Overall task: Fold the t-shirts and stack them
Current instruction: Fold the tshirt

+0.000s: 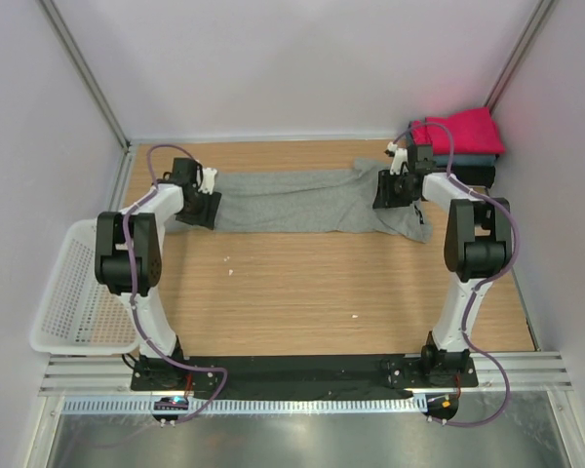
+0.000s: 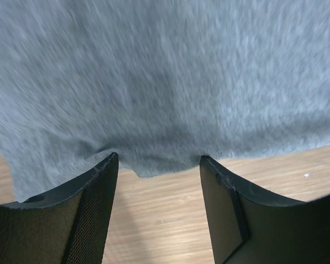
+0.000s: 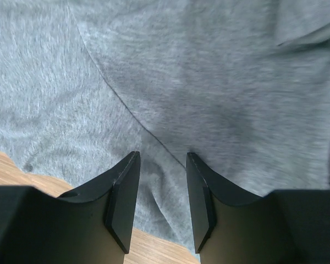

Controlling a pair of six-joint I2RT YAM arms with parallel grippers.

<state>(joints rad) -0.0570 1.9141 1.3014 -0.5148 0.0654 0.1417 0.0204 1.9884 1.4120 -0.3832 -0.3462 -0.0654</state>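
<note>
One large heather-grey cotton t-shirt (image 1: 292, 200) lies stretched along the tabletop's (image 1: 302, 292) far edge, apparently only partly folded. The left gripper (image 2: 157, 165) and right gripper (image 3: 162, 159) rest at its ends, jaws parted. A magenta-red t-shirt (image 1: 463, 130) already sits atop a slate-blue t-shirt (image 1: 478, 159) in the far right corner.

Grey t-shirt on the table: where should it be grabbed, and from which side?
Probably its two short ends, coming in from the outer sides: the grey t-shirt lies flat in a long left-to-right strip, so only its thin edges can be pinched.
</note>
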